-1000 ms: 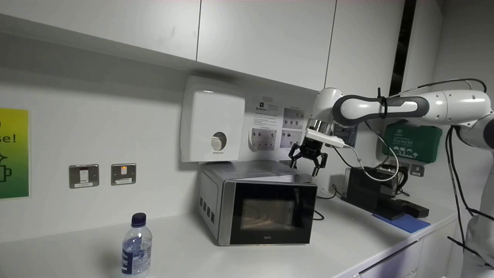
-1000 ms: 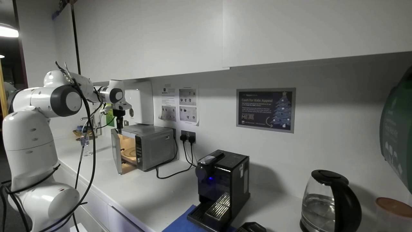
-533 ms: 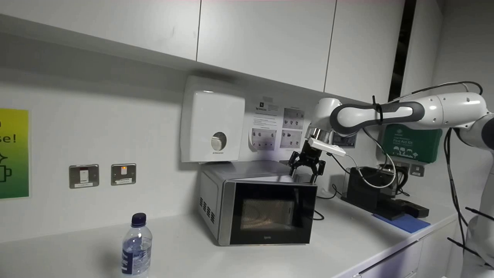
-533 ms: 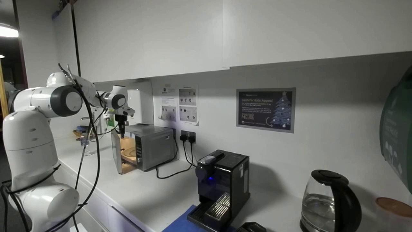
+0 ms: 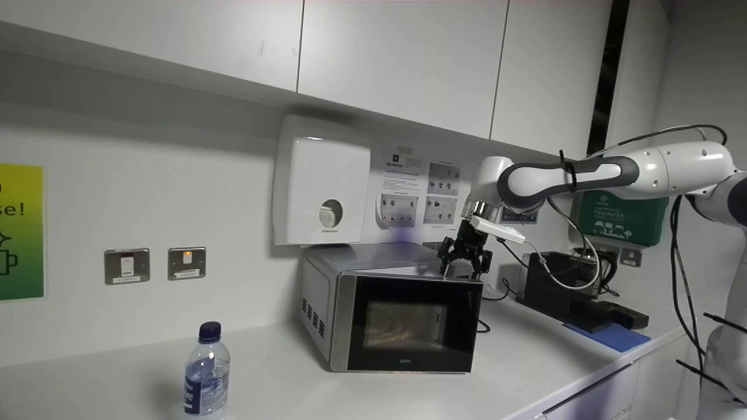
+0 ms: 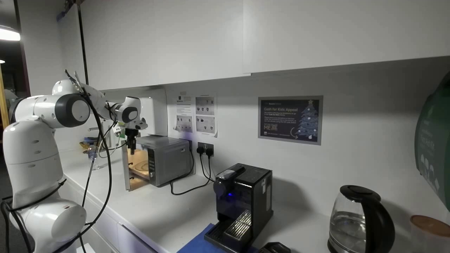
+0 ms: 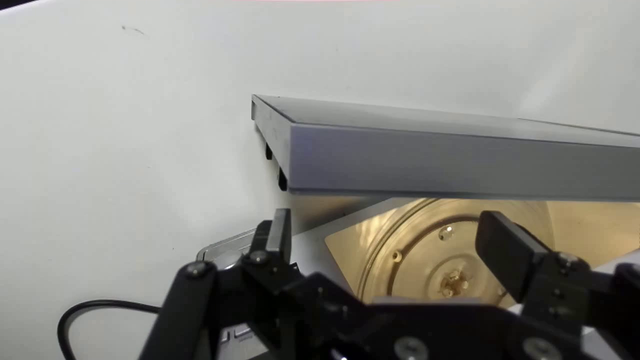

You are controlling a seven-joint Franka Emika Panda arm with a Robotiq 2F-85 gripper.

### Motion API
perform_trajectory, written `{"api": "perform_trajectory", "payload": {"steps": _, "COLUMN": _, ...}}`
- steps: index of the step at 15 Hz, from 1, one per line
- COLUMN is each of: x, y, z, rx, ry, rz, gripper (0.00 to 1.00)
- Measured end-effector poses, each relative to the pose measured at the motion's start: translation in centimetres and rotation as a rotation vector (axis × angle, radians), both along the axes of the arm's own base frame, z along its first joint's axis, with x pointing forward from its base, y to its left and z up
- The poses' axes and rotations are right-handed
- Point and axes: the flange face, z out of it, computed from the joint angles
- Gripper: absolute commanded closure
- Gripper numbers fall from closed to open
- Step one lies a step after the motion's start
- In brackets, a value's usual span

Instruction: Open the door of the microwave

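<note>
Swing: since a second ago the door (image 5: pixel 415 324) stands open slightly wider and the gripper (image 7: pixel 384 225) lower.
Gripper: fingers (image 7: pixel 505 247) spread apart, clamped on nothing.
Inner side: they reach down behind the door's top edge, likely to push it outward; contact is unclear.
Door: upright, partly open, at the front of the microwave (image 6: pixel 172 161).
Facing: outward, away from the microwave's interior.
Long axis: level, hinge side toward the water bottle (image 5: pixel 207 373), free edge toward the coffee machine (image 6: pixel 244 207).

Your white counter (image 6: pixel 168 211) carries the microwave (image 6: pixel 171 160), a bottle (image 5: pixel 207 376), coffee machine (image 6: pixel 246 196), blue mat (image 5: pixel 610 338), kettle (image 6: pixel 362 221) and black cable (image 7: pixel 100 303).
</note>
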Motion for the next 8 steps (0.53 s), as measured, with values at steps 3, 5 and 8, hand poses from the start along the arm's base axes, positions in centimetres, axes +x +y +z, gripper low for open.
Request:
{"api": "perform_trajectory", "payload": {"steps": 3, "x": -0.18, "y": 0.03, "z": -0.53, "rx": 0.012, "ry": 0.02, "rz": 0.003, "gripper": 0.0}}
{"api": "perform_trajectory", "payload": {"steps": 5, "x": -0.27, "y": 0.05, "z": -0.81, "rx": 0.019, "ry": 0.031, "rz": 0.003, "gripper": 0.0}}
{"api": "perform_trajectory", "payload": {"steps": 8, "x": -0.37, "y": 0.13, "z": -1.05, "rx": 0.034, "ry": 0.045, "rz": 0.005, "gripper": 0.0}}
